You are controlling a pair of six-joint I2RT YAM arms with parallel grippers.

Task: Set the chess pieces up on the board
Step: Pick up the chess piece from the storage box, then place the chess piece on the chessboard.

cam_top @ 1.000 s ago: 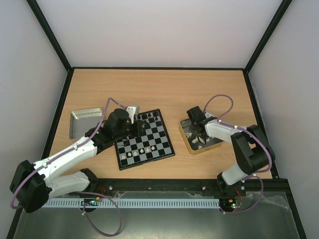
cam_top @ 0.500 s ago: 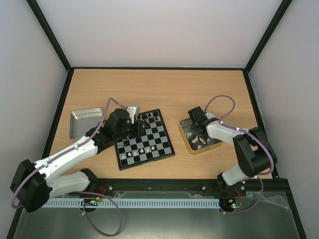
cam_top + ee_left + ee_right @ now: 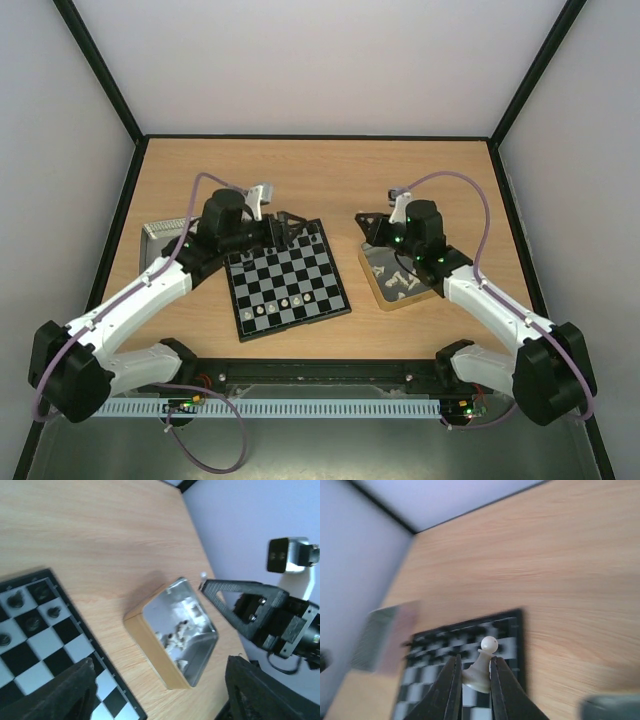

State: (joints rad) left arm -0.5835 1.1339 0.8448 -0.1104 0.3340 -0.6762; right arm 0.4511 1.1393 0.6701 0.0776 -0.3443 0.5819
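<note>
The board lies in the middle of the table, with white chess pieces along its near rows and black ones at the far edge. My left gripper hovers open over the board's far edge, nothing between its fingers. My right gripper is raised over the far left corner of the gold-rimmed tray and is shut on a white pawn, whose round head sticks out past the fingertips. More white pieces lie loose in that tray.
A silver tray sits left of the board, partly under my left arm. Black frame rails edge the table at both sides and the back. Bare wood lies between the board and the gold tray.
My left gripper has opened and lifted off the board's far left side. My right gripper has shut on a white pawn and risen out of the gold tray, toward its far left corner.
</note>
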